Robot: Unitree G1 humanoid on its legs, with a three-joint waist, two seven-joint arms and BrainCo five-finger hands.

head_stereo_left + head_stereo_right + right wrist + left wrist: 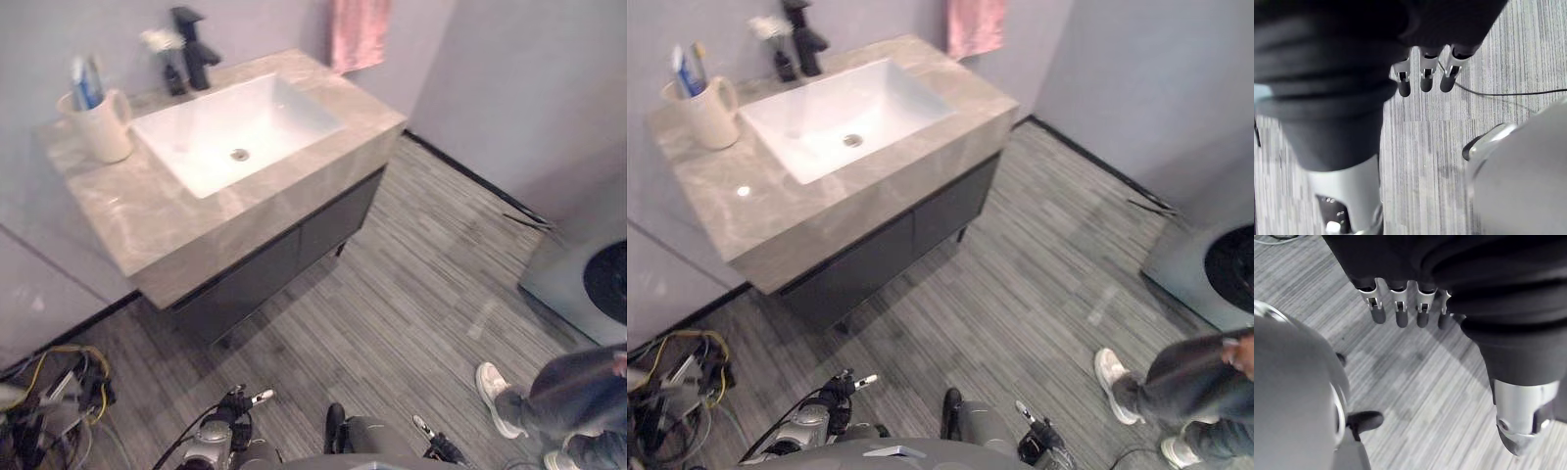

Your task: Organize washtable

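Observation:
The washtable has a grey marble top (147,211) with a white basin (235,127) sunk into it. At its back left stands a cream mug (101,125) holding a toothbrush and a tube (84,83). A black tap (194,44) rises behind the basin, with a small dark vase of white flowers (168,61) beside it. My left hand (1401,313) hangs over the striped floor, fingers straight, holding nothing. My right hand (1425,78) hangs the same way, also with nothing in it. Both hands are low and well short of the washtable.
A pink towel (358,31) hangs on the wall behind the table's right end. Dark cabinet doors (284,259) sit under the top. A grey appliance (588,284) stands at the right. A person's legs and white shoes (495,392) are at lower right. Loose wiring (59,387) lies at lower left.

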